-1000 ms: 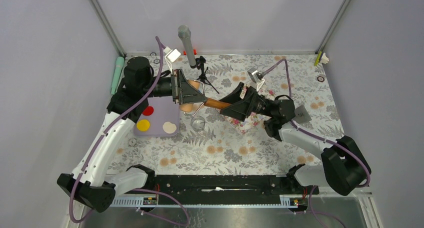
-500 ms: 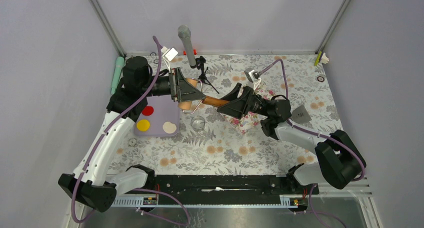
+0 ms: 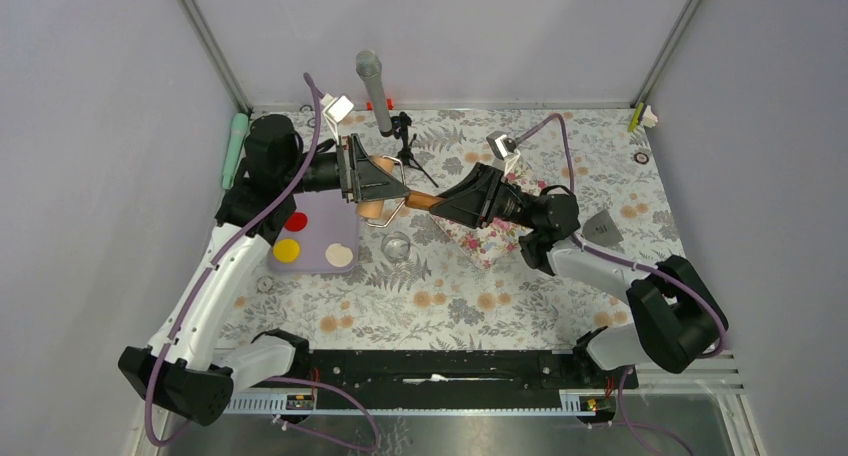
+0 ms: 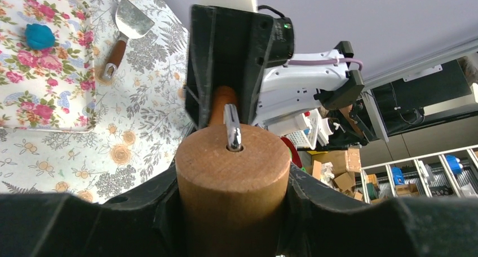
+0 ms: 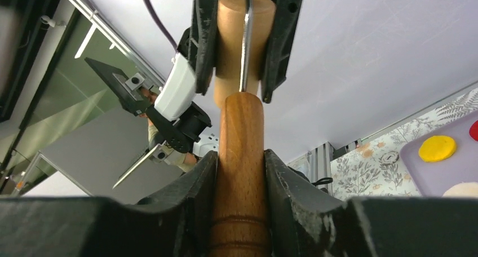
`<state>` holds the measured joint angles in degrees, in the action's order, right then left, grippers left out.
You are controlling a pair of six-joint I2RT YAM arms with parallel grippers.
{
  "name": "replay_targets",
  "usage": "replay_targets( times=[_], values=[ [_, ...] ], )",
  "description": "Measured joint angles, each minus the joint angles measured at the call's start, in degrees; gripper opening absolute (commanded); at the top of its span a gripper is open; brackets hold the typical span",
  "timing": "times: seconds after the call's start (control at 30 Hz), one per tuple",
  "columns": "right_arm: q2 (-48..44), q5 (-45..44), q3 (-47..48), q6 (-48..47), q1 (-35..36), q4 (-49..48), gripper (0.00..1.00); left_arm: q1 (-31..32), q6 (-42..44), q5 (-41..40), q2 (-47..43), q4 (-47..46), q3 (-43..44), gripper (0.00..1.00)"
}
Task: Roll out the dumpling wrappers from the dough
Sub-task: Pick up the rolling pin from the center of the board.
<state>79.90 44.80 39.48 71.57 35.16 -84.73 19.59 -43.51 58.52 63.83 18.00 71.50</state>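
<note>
While the left gripper (image 3: 388,189) clamps the drum of the wooden roller (image 4: 232,178), the right gripper (image 3: 455,208) is closed around its handle; the blue dough lump (image 4: 39,36) lies on the floral mat (image 4: 34,93), below the right gripper.

A brown wooden roller (image 3: 418,204) spans from my left gripper (image 3: 398,198) to my right gripper (image 3: 447,209), barring the gap between. Close behind stands a grey microphone on a black tripod (image 3: 372,86); a flat lavender tray (image 3: 318,226) lies left. The near floral table (image 3: 440,311) is open.
</note>
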Motion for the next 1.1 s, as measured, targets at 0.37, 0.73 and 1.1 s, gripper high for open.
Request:
replay_targets(
  times=[0.37,0.73,1.1],
  values=[
    [1.4,-0.2,0.6,0.6,-0.1,-0.1,0.64,-0.7,0.1,0.3,-0.1,0.1,0.0,0.0],
    [1.6,-0.1,0.9,0.3,-0.1,0.2,0.48,-1.2,0.2,0.7,0.7,0.5,0.2,0.0],
    [2.1,-0.3,1.2,-1.0,-0.2,3.1,0.0,-2.0,1.7,1.5,2.1,4.2,1.9,0.0]
  ],
)
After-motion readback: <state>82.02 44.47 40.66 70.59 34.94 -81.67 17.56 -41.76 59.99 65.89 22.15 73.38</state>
